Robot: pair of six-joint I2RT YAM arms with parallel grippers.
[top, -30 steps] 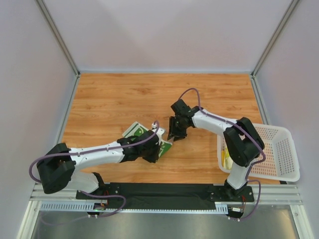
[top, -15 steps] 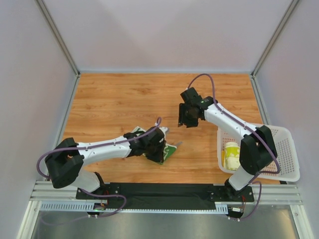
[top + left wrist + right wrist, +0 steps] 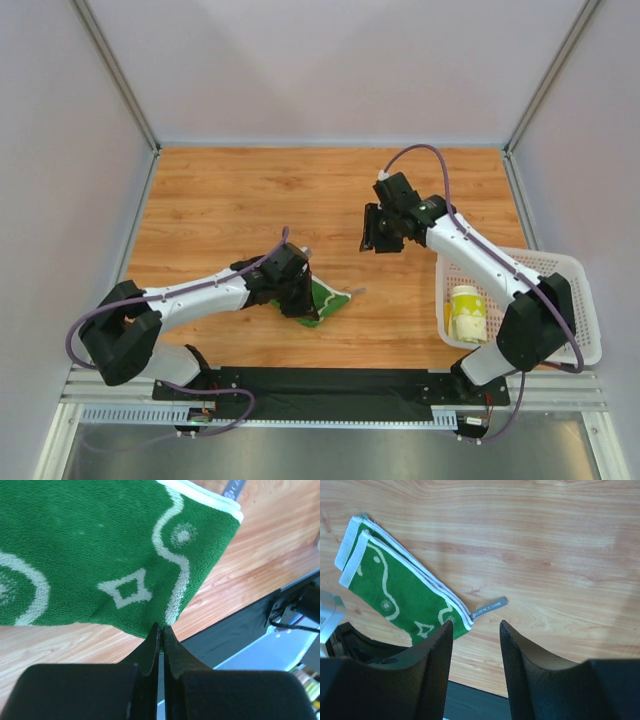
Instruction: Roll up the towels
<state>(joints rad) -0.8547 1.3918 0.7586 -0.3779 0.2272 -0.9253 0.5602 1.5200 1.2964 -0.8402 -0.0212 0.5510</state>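
Note:
The dark green towel [image 3: 328, 299] with cream swirl prints lies folded on the wooden table near the front edge. It also shows in the left wrist view [image 3: 100, 550] and in the right wrist view [image 3: 395, 590], with a grey label at its corner. My left gripper [image 3: 302, 297] is shut on the towel's edge [image 3: 161, 626]. My right gripper [image 3: 376, 240] is open and empty [image 3: 476, 626], held above the table behind and to the right of the towel. The pale yellow towel [image 3: 465, 312] stands rolled in the basket.
A white perforated basket [image 3: 575, 268] stands at the right edge of the table next to the right arm's base. The black base rail [image 3: 320, 385] runs along the near edge, close to the green towel. Pale walls enclose the table.
My left gripper has turned in place, still holding the green towel. My right gripper has drawn back from the towel, up and to the far right.

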